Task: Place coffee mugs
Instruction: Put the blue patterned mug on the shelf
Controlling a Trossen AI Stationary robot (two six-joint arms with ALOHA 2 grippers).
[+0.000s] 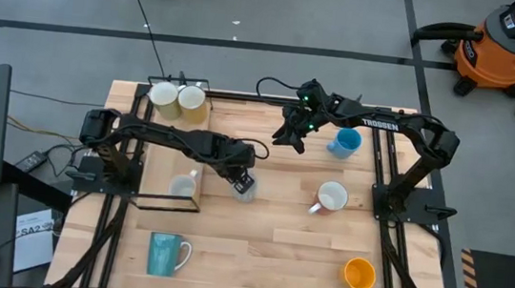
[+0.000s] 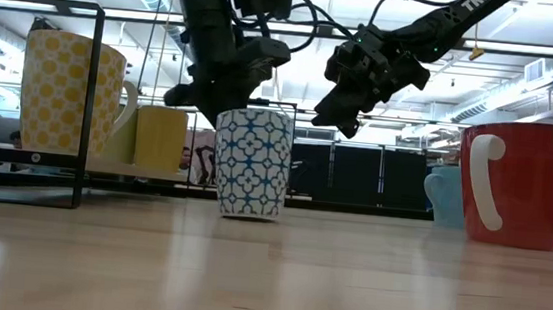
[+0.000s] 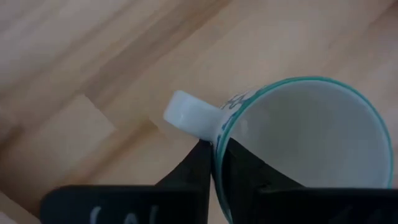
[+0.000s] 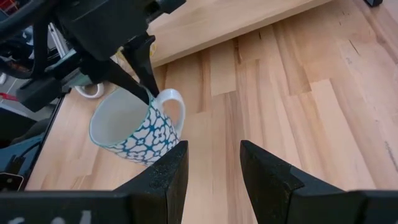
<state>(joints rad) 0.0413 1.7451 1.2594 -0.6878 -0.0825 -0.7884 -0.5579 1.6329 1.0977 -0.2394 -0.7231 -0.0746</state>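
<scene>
Your left gripper (image 1: 245,183) is at the middle of the table (image 1: 256,249), its two dark fingers (image 3: 200,163) pinched together on the rim of the blue-and-white patterned mug (image 2: 252,163), one finger inside the wall and one outside, just beside the handle. That mug stands upright on the wood, close to the right edge of the black wire rack (image 1: 141,199). Your right gripper (image 1: 295,134) hangs above the table, farther back and to the right of the patterned mug, with its fingers (image 4: 165,177) spread apart and nothing between them. You have two mugs on the rack's far end, an olive-yellow mug (image 1: 164,95) and a yellow mug (image 1: 192,102), touching each other, and another mug (image 1: 183,187) inside the rack's near part. The light blue mug (image 1: 344,142) sits just right of your right gripper. A red mug (image 1: 331,198) stands nearer, right of centre; the teal mug (image 1: 165,254) sits near left and the orange mug (image 1: 360,274) near right.
</scene>
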